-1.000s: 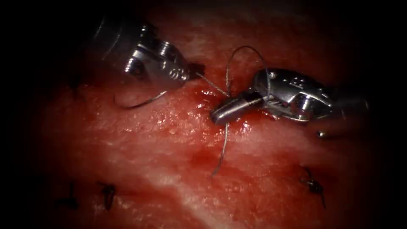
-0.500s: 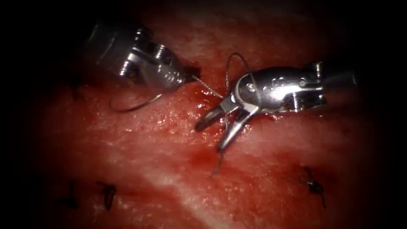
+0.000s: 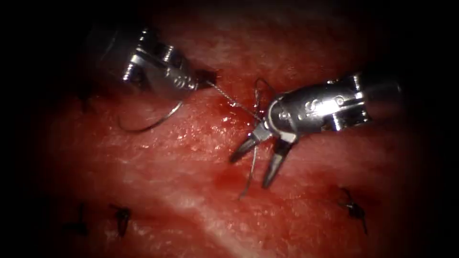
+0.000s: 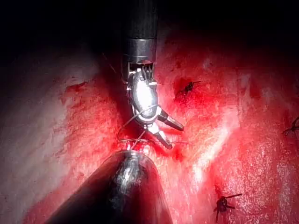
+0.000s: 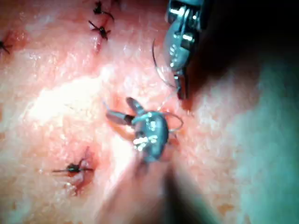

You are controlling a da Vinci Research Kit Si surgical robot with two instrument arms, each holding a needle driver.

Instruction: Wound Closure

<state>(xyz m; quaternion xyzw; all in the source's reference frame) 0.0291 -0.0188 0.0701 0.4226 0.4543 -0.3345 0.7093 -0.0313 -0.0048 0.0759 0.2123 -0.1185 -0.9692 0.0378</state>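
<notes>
In the upper left of the endoscope view the left tool (image 3: 203,79) has its jaws clamped on the curved needle, whose thread runs taut down and right toward the frame's centre; the needle (image 3: 153,122) hangs clear of the tissue beneath that tool's wrist, and where it is gripped along its curve is hidden behind the metal. The right tool (image 3: 256,162), entering from the right, has its jaws spread wide and grasps nothing, straddling a loose thread tail (image 3: 249,174) lying on the wet red tissue (image 3: 167,172). Dark knotted stitches (image 3: 122,217) sit dimly along the lower edge, and the cut itself is hard to make out under the red fluid (image 3: 229,179).

Dark surround; bright central light
</notes>
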